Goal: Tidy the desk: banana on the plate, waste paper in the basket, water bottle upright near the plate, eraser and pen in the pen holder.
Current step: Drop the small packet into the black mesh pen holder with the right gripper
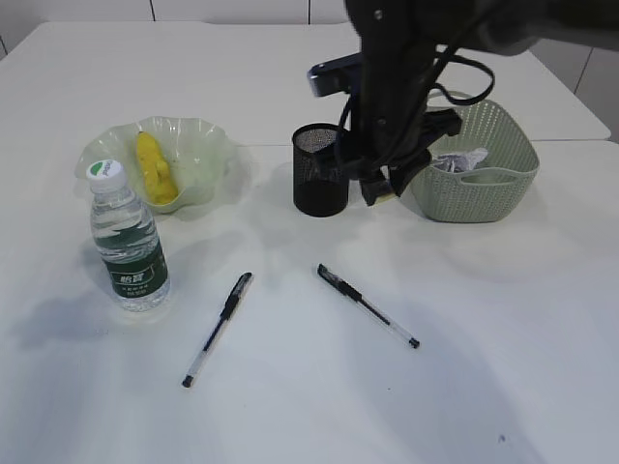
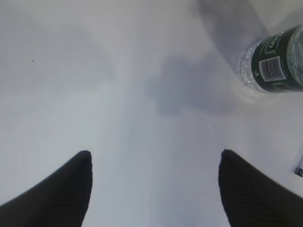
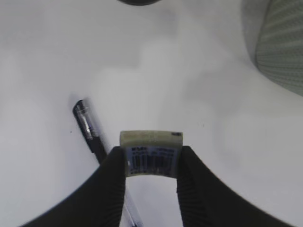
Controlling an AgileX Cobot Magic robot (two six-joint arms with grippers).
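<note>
My right gripper (image 3: 150, 158) is shut on the eraser (image 3: 151, 153), a pale block with a barcode label. In the exterior view it hangs (image 1: 379, 193) between the black mesh pen holder (image 1: 319, 170) and the green basket (image 1: 479, 162), above the table. The basket holds crumpled waste paper (image 1: 458, 159). The banana (image 1: 153, 166) lies on the green wavy plate (image 1: 208, 145). The water bottle (image 1: 127, 239) stands upright in front of the plate. Two black pens (image 1: 217, 329) (image 1: 367, 304) lie on the table. My left gripper (image 2: 154, 163) is open and empty over bare table, left of the bottle (image 2: 277, 61).
The white table's back edge runs behind the basket, with a second table surface beyond. One pen (image 3: 90, 130) lies below my right gripper, and the basket wall (image 3: 279, 42) is at its upper right.
</note>
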